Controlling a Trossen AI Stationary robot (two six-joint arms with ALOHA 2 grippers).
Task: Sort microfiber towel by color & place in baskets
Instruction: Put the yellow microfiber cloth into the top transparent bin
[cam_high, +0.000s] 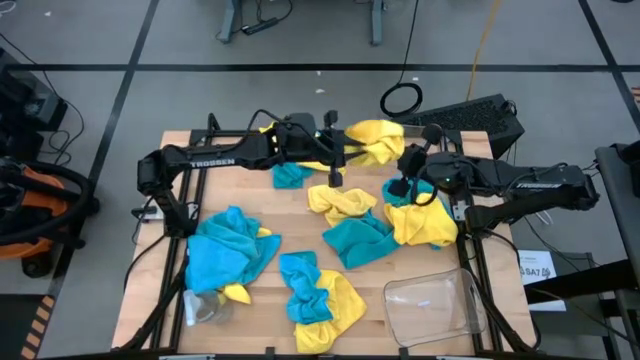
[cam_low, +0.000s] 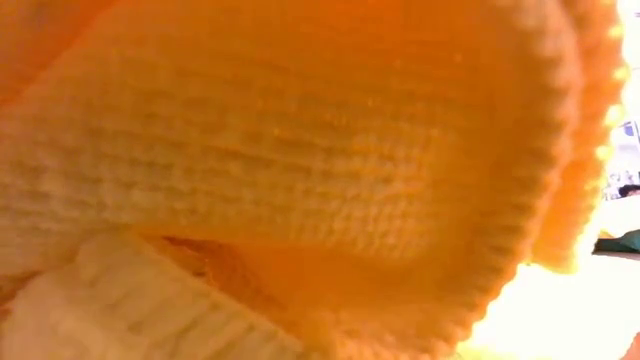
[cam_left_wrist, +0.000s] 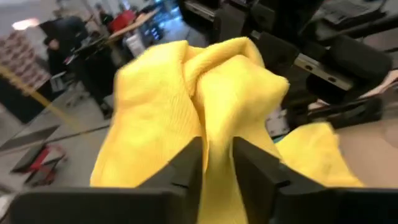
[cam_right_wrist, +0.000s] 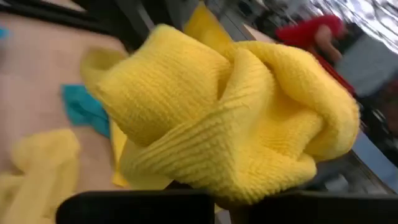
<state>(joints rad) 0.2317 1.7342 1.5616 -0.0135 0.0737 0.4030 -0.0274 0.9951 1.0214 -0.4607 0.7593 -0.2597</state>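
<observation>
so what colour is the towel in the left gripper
Yellow; the towel between the left gripper fingers shows best in the left wrist view.

Low view blocked by yellow towel.

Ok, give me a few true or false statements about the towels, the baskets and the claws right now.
1. The clear basket at the front right holds no towels. True.
2. The right claw is shut on a blue towel. False: it is shut on a yellow towel.
3. Every towel on the table is yellow. False: blue towels lie there too.
4. Yellow cloth fills the low view. True.
</observation>
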